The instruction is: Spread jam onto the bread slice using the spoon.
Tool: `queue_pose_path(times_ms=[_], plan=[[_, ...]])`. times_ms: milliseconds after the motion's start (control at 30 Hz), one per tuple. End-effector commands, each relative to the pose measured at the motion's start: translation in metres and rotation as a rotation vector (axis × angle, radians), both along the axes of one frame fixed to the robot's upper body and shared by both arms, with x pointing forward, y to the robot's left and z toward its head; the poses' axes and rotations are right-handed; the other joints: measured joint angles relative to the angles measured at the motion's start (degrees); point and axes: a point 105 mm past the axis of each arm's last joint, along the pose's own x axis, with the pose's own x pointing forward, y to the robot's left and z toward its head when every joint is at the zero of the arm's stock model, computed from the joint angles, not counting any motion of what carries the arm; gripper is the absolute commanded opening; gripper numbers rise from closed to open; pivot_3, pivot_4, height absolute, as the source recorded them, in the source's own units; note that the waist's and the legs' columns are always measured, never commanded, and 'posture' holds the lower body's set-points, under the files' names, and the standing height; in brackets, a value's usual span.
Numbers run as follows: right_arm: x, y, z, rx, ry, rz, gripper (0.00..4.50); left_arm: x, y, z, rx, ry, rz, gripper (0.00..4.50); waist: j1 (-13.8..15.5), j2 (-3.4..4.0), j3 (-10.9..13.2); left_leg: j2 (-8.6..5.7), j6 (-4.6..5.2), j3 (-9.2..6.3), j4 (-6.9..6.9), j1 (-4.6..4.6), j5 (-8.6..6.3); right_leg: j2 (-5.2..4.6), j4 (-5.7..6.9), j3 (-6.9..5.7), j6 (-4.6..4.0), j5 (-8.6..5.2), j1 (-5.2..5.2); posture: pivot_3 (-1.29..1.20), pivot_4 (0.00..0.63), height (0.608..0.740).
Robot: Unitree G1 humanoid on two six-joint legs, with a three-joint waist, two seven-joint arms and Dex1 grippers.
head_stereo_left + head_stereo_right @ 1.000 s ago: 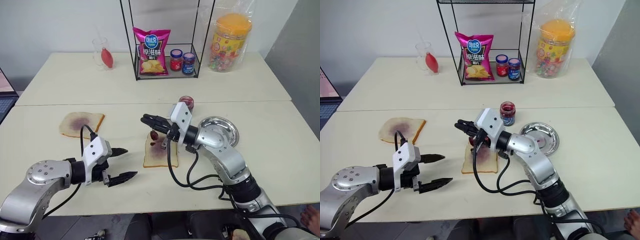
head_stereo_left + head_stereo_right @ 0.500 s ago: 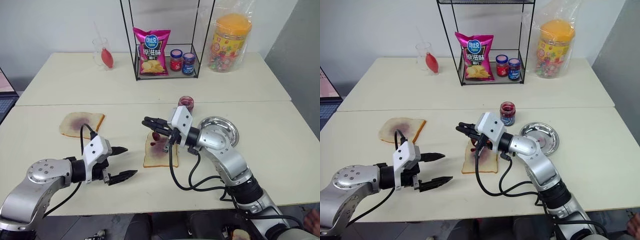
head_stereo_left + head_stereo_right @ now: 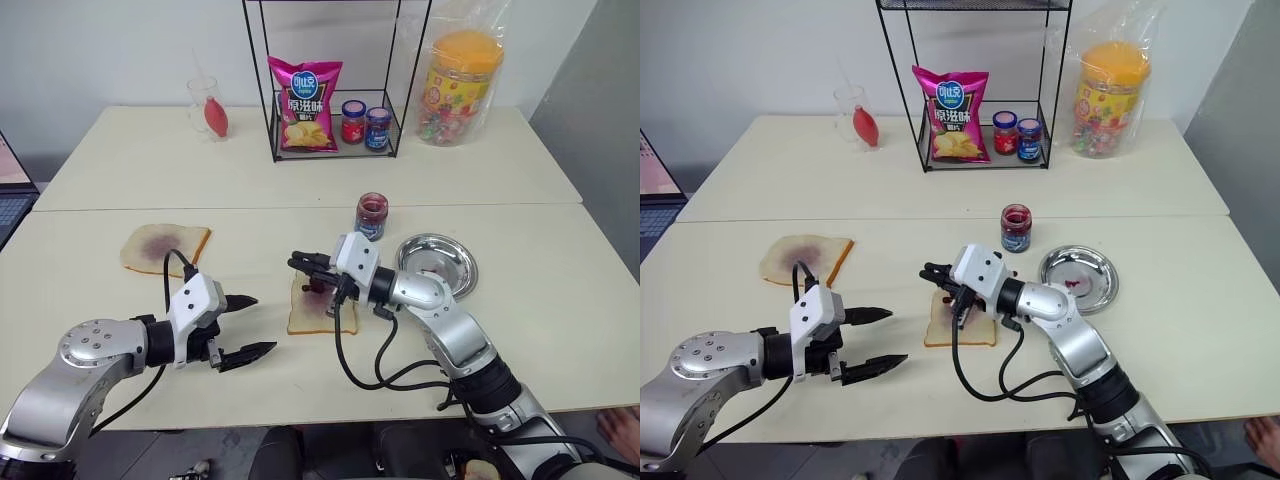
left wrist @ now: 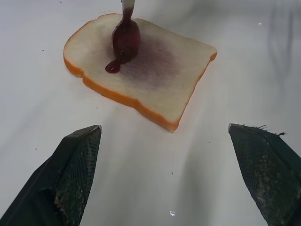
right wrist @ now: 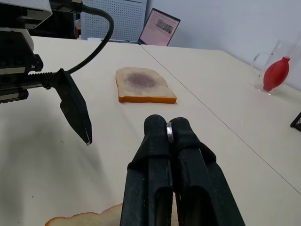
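The bread slice (image 3: 322, 310) lies flat near the middle of the front table, with a purple-red jam patch (image 4: 155, 59) on top. My right gripper (image 3: 298, 265) hangs just over its far edge, pointing left, shut on the handle of the spoon (image 4: 126, 35). The spoon's bowl is loaded with dark jam and rests on the slice, a blob running off its tip. The open jam jar (image 3: 371, 215) stands behind the slice. To the left of the slice, my left gripper (image 3: 255, 325) is open and holds nothing.
A second, stained slice (image 3: 163, 247) lies far left. A metal plate (image 3: 437, 262) sits right of the jar. On the back table stand a wire rack (image 3: 330, 150) with a chips bag and two lidded jars, a candy tub (image 3: 460, 85) and a glass (image 3: 207, 108).
My right gripper has sunk a little with the spoon, from above the slice down to it, so the bowl now rests on the bread. The left arm has stayed still.
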Motion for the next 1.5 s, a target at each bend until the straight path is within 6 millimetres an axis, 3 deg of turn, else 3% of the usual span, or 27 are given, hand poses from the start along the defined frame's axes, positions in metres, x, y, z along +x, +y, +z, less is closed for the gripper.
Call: queue_pose_path(times_ms=[33, 233, 300, 567, 700, 833, 1167, 1333, 1500], plan=[[-0.003, -0.011, 0.031, 0.086, -0.014, 0.003, 0.01, -0.001, -0.002, 0.004, 0.0, -0.027, -0.019, 4.5, 0.03, 0.0, 0.0, 0.0, 0.0, 0.0, 0.0, -0.01, 0.0, 0.0, 0.0, 0.0, 0.0, 0.0, 0.0, 0.0, 0.15, 0.74], [0.01, -0.029, 0.044, 0.181, 0.135, -0.048, 0.01, -0.001, 0.0, 0.005, 0.0, -0.027, -0.017, 4.5, 0.02, 0.0, 0.0, 0.0, 0.0, -0.03, 0.01, 0.01, 0.0, -0.01, 0.01, -0.01, 0.0, 0.0, 0.01, 0.0, 0.15, 0.74], [0.016, -0.031, 0.044, 0.256, 0.275, -0.068, 0.01, -0.001, 0.0, 0.006, -0.003, -0.03, -0.018, 4.5, 0.0, 0.0, 0.0, 0.01, 0.0, -0.05, 0.0, 0.03, 0.0, 0.01, 0.04, -0.03, 0.0, 0.0, 0.01, 0.0, 0.15, 0.74], [0.014, -0.014, 0.041, 0.489, 0.673, -0.048, 0.01, -0.001, 0.0, 0.008, -0.014, -0.03, -0.017, 4.5, -0.09, 0.01, 0.0, 0.02, 0.0, -0.06, -0.03, 0.0, 0.0, 0.01, 0.03, -0.03, -0.01, 0.0, 0.0, 0.0, 0.15, 0.74], [0.026, -0.008, 0.035, 0.57, 0.805, -0.089, 0.01, 0.0, 0.0, 0.008, -0.015, -0.029, -0.017, 4.5, -0.13, 0.01, 0.01, 0.02, 0.0, -0.06, -0.04, 0.01, 0.0, 0.01, 0.03, -0.04, -0.01, 0.0, -0.01, 0.0, 0.15, 0.74], [0.043, -0.008, 0.022, 0.602, 0.856, -0.165, 0.01, -0.001, -0.001, 0.009, -0.022, -0.032, -0.024, 4.5, -0.18, 0.01, 0.0, 0.0, 0.0, -0.03, -0.03, 0.01, 0.0, 0.01, 0.03, -0.02, 0.0, 0.0, -0.01, 0.0, 0.15, 0.74], [0.066, -0.021, -0.003, 0.633, 0.9, -0.291, 0.01, -0.001, 0.001, 0.01, -0.037, -0.027, -0.013, 4.5, -0.21, 0.01, 0.01, 0.02, 0.0, 0.0, -0.09, -0.02, 0.0, 0.01, 0.0, -0.02, 0.0, 0.0, -0.06, 0.0, 0.15, 0.74], [0.07, -0.038, -0.016, 0.63, 0.953, -0.349, 0.01, -0.002, 0.0, 0.009, -0.034, -0.028, -0.019, 4.5, -0.28, 0.01, 0.01, 0.01, 0.0, 0.02, -0.08, -0.02, 0.0, 0.02, 0.01, 0.0, 0.0, 0.0, -0.05, 0.0, 0.15, 0.74], [0.064, -0.049, -0.01, 0.643, 0.968, -0.347, 0.01, -0.002, -0.001, 0.008, -0.036, -0.025, -0.024, 4.5, -0.14, 0.01, 0.0, 0.0, 0.0, 0.0, -0.07, -0.03, 0.0, 0.01, -0.01, -0.01, 0.0, 0.0, -0.04, 0.0, 0.15, 0.74]])
